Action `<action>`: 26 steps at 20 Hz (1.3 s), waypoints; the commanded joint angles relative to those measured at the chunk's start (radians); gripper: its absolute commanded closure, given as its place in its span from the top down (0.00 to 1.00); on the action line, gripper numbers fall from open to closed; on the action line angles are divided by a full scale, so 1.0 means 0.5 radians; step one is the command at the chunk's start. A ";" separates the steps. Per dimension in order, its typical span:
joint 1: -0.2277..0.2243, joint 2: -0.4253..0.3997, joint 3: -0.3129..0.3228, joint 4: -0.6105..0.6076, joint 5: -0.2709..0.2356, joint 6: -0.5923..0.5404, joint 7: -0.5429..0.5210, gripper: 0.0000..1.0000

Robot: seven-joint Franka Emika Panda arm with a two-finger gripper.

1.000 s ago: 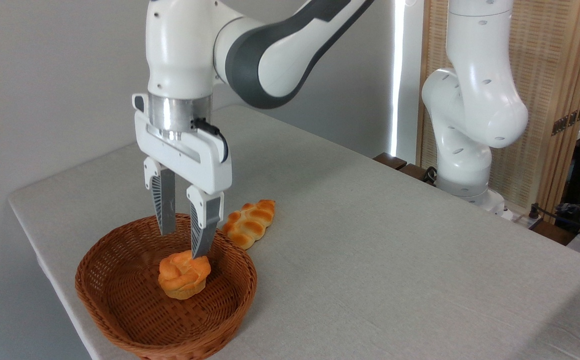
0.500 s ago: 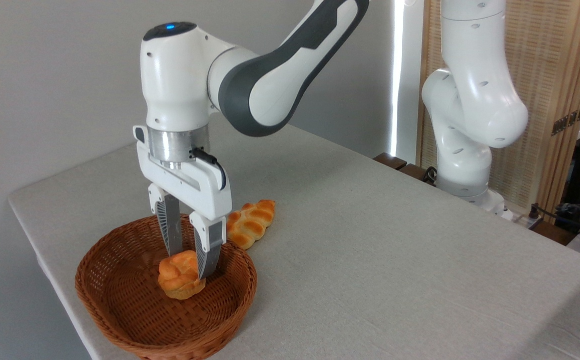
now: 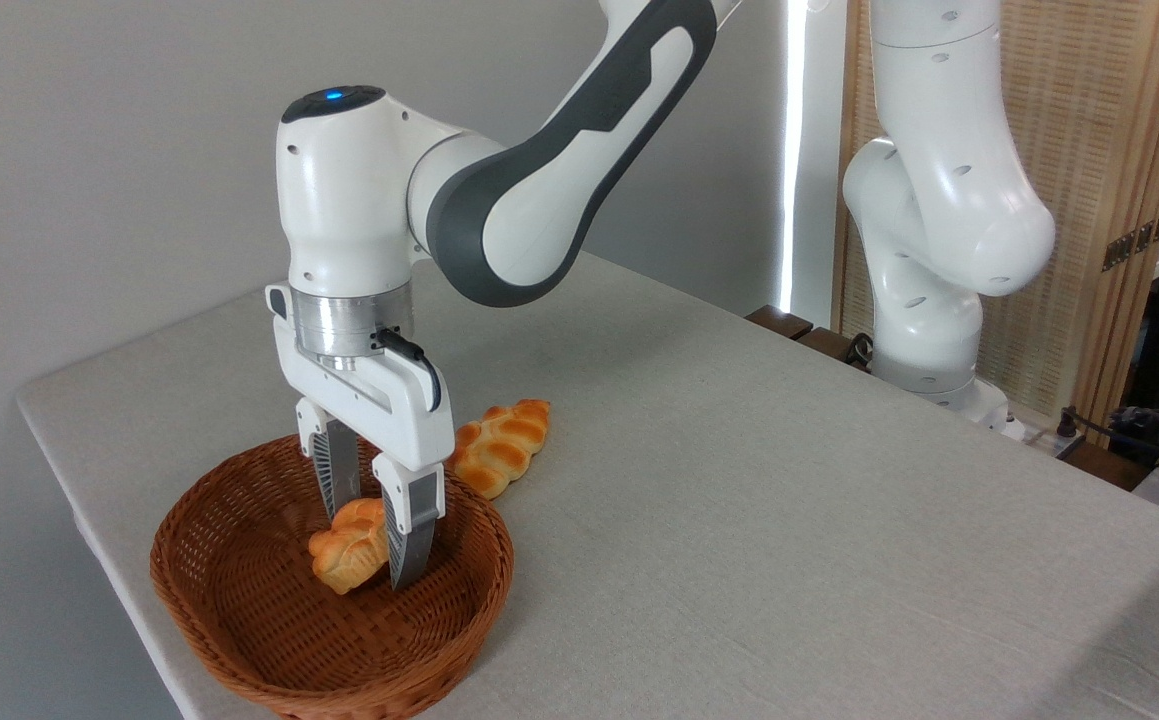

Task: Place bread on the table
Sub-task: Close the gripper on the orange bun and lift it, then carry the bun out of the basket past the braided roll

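1. We see the bun (image 3: 347, 545) low in the basket (image 3: 239, 640), lower left of frame, tilted, with the end effector (image 3: 379, 545) open around it, both fingers lowered.
2. We judge the grip is not yet set for lifting over the rim.
3. The loaf (image 3: 499, 448) lies just beyond the basket; open counter (image 3: 789, 500) spreads right, away from the near edge.
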 commanded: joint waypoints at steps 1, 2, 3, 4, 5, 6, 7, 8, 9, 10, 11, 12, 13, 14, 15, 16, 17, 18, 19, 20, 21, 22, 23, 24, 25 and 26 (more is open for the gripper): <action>-0.013 0.026 0.015 0.008 0.049 0.042 -0.018 0.52; -0.013 0.026 0.014 0.008 0.049 0.039 -0.018 0.41; -0.013 0.023 0.014 0.011 0.049 0.039 -0.018 0.35; -0.013 0.023 0.014 0.008 0.049 0.039 -0.015 0.31; -0.013 0.023 0.014 0.008 0.049 0.039 -0.015 0.30; -0.013 0.023 0.014 0.008 0.049 0.039 -0.015 0.30; -0.013 0.020 0.014 0.011 0.049 0.039 -0.015 0.30; -0.013 0.017 0.014 0.012 0.049 0.039 -0.018 0.30; -0.013 0.011 0.014 0.012 0.043 0.036 -0.018 0.30; -0.016 0.007 0.014 0.008 0.043 0.033 -0.018 0.29; -0.013 0.004 0.014 0.011 0.043 0.033 -0.018 0.29; -0.016 0.004 0.014 0.008 0.043 0.030 -0.021 0.29; -0.016 0.004 0.014 0.008 0.043 0.027 -0.021 0.29; -0.013 0.001 0.014 0.011 0.043 0.026 -0.021 0.29; -0.016 -0.005 0.014 0.012 0.043 0.026 -0.021 0.29; -0.013 -0.020 0.014 0.012 0.040 0.023 -0.021 0.29; -0.013 -0.044 0.014 0.012 0.034 0.023 -0.021 0.29; -0.013 -0.078 0.021 0.015 0.028 0.023 -0.021 0.29; -0.013 -0.121 0.021 0.012 0.028 0.014 -0.021 0.29; -0.013 -0.161 0.021 0.012 0.025 0.008 -0.024 0.30; -0.013 -0.201 0.021 0.012 0.016 0.008 -0.027 0.30; -0.013 -0.247 0.024 0.012 0.013 0.002 -0.031 0.31; -0.013 -0.290 0.024 0.008 0.013 -0.041 -0.031 0.32; -0.010 -0.336 0.027 0.008 0.013 -0.114 -0.021 0.33; -0.010 -0.382 0.027 0.008 0.013 -0.203 -0.012 0.34; -0.010 -0.431 0.027 0.005 0.013 -0.304 -0.006 0.34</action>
